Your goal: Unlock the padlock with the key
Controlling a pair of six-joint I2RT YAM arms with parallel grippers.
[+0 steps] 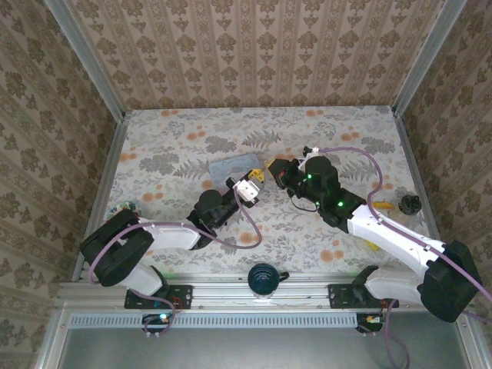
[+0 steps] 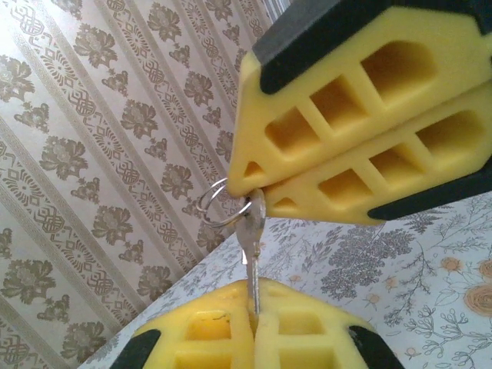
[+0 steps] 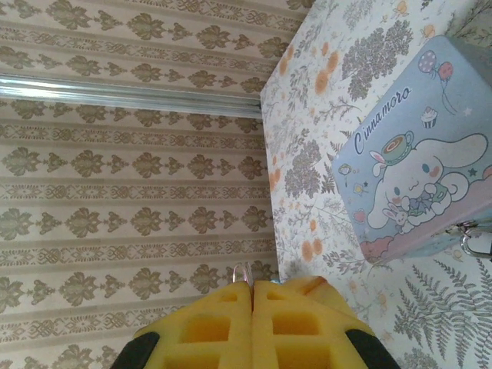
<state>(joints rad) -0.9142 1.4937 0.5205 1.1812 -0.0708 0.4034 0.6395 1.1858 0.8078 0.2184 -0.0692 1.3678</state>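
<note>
Yellow pads of my left hand are pressed together on the blade of the key, which stands upright between them. Above it my right hand is closed too, pinching the head of the key, and the thin ring hangs out beside its tips. Both hands meet over the middle of the tabletop, near the pale blue cartoon tin. At the tin's lower edge I see a small metal piece, but I cannot tell if it is the padlock.
</note>
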